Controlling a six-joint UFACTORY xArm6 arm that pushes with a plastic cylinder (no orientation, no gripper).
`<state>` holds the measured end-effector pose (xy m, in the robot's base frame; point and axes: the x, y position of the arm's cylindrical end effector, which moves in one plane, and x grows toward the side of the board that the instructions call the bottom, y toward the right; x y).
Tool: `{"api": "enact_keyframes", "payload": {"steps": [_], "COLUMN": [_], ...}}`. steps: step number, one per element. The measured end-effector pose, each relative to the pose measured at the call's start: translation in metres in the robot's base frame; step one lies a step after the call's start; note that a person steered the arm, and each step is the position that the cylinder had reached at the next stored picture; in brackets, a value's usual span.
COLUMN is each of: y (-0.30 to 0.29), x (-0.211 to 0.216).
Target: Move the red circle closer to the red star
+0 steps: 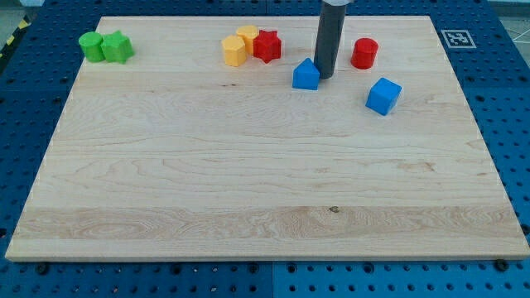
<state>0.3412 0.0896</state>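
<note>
**Red circle waits near the bench's far edge**

My tip rests beside a blue block; no jaws exist. The red circle, toward the far right corner, looks light, rigid, prone to sliding off-line: push its right side toward the red star.

Light wooden board lying on a blue pegboard table; all blocks sit along the view's top strip; green cylinder touching green star-like block at top left; two yellow blocks, yellow hexagon-like block and second yellow block, pressed together, the red star touching them on the view's right; blue block with peaked top just below-right of the star; my tip on the board, touching that block's right side; red circle right of the rod, apart; blue cube below-right of it.
</note>
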Motion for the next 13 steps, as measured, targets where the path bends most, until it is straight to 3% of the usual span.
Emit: {"api": "enact_keyframes", "payload": {"steps": [2, 4, 11, 13], "y": [0.088, 0.12, 0.021, 0.059], "x": [0.002, -0.02, -0.025, -0.014]}}
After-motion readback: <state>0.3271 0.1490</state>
